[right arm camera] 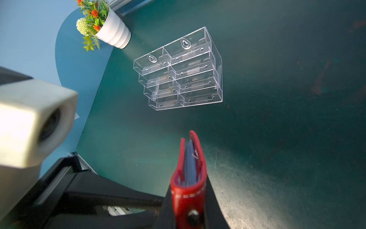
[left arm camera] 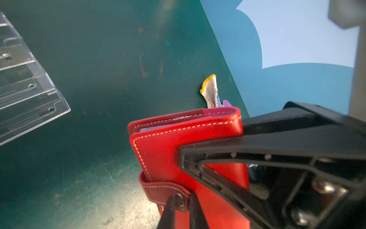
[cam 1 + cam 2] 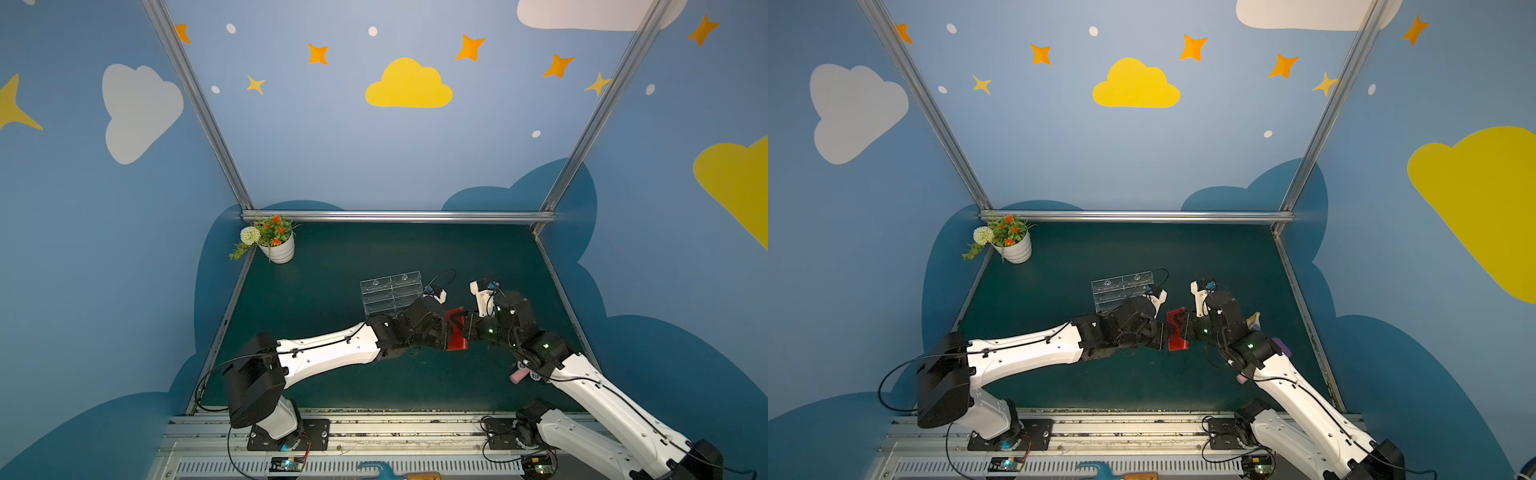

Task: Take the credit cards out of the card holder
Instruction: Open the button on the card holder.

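Note:
The red card holder (image 3: 456, 334) hangs closed above the green table between my two grippers, also in a top view (image 3: 1177, 334). My right gripper (image 1: 188, 198) is shut on its spine end, one finger on each cover. In the right wrist view the holder (image 1: 187, 190) stands edge-on, with grey-blue sleeve pages (image 1: 190, 158) between the covers. My left gripper (image 2: 181, 199) has its two thin fingers pinched on the snap tab (image 2: 166, 190) at the metal snap. The credit cards are hidden inside.
A clear acrylic tiered stand (image 3: 390, 293) lies just behind my left wrist, seen too in the right wrist view (image 1: 178, 71). A white flower pot (image 3: 276, 245) sits at the back left. A yellow-rimmed cloth scrap (image 2: 210, 91) and a pink object (image 3: 518, 376) lie near my right arm.

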`<state>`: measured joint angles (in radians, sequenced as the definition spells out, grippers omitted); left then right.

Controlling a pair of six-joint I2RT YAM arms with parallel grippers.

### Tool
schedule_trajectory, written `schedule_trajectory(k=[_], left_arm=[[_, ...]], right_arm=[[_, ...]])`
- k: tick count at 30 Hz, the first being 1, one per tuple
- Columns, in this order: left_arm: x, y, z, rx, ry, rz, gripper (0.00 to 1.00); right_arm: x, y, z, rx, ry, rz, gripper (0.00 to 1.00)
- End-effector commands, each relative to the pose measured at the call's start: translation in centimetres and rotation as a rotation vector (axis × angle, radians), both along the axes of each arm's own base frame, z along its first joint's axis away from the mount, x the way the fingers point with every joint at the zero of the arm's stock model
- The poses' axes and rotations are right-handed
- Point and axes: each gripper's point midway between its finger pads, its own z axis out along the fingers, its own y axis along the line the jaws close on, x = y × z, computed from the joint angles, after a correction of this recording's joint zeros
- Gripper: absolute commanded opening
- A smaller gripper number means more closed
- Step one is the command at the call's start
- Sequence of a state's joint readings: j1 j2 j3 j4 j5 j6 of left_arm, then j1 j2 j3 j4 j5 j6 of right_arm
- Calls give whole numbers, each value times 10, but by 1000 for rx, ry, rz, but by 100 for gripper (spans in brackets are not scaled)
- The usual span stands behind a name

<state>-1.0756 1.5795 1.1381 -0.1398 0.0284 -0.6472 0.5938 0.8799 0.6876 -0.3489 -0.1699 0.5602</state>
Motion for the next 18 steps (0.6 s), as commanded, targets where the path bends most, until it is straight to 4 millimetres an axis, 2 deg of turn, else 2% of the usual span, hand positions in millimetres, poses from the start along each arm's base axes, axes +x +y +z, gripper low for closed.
schedule_trajectory(k=[1,3,18], left_arm=[[16,19,-22,114,-3,83,8],[17,20,-23,121,-1,89,4],[22,56,-34,171,-29,201,4]], right_arm=[[-2,8,17,34,-30,31,0],[-1,8,16,31,-27,31,0],[-1,5,9,30,-20,10,0]])
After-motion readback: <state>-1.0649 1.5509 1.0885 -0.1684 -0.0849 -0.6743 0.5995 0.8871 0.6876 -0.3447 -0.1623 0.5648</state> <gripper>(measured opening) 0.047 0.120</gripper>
